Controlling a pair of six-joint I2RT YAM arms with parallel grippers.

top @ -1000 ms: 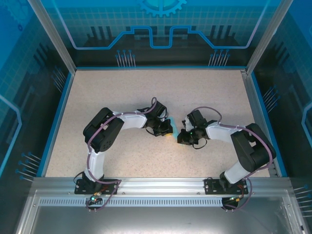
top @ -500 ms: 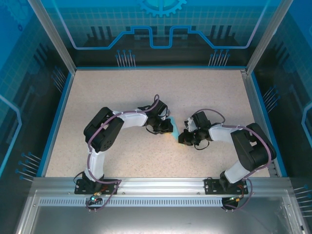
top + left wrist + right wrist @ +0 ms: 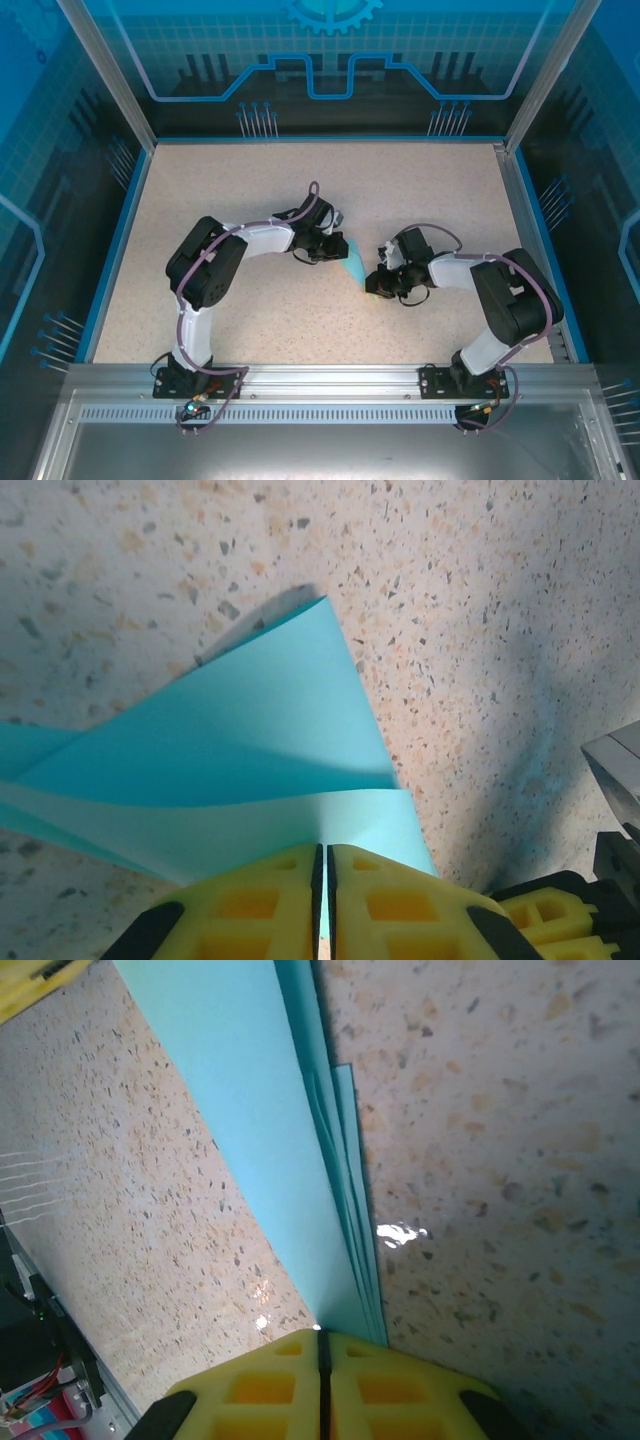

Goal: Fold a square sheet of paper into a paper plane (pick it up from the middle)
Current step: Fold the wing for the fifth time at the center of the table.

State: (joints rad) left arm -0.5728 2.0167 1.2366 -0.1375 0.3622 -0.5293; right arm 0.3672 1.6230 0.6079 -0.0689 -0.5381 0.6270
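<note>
The paper plane point(image 3: 354, 265) is near the middle of the speckled beige bench point(image 3: 250, 190), a little toward the right edge and well clear of all four corners. From above it reads as a narrow light-cyan wedge: its broad end points toward the far edge and its tip toward the near edge, slanting slightly right.

The left tool point(image 3: 338, 250) comes in from the left and meets the broad end. In the left wrist view its yellow fingers point(image 3: 250, 915) are slightly open over the paper plane point(image 3: 250, 750), leaving only a thin seam as the left tool point(image 3: 322, 900) releases the paper edge. Several folded layers fan out from there. One triangular flap rises to a point and casts a dark shadow on the bench point(image 3: 480, 600) beyond it.

The right tool point(image 3: 372, 288) reaches in from the right at the narrow tip. In the right wrist view its yellow fingers point(image 3: 400, 1395) are closed tight, and the right tool point(image 3: 322, 1380) nips the pointed end of the paper plane point(image 3: 250, 1090). From there the stacked edges of the folds run away as close parallel lines.

The paper sits low over the bench point(image 3: 500, 1160) between the two tools, and I cannot tell whether its underside touches the surface.

A blue rim point(image 3: 120, 240) borders the bench
</note>
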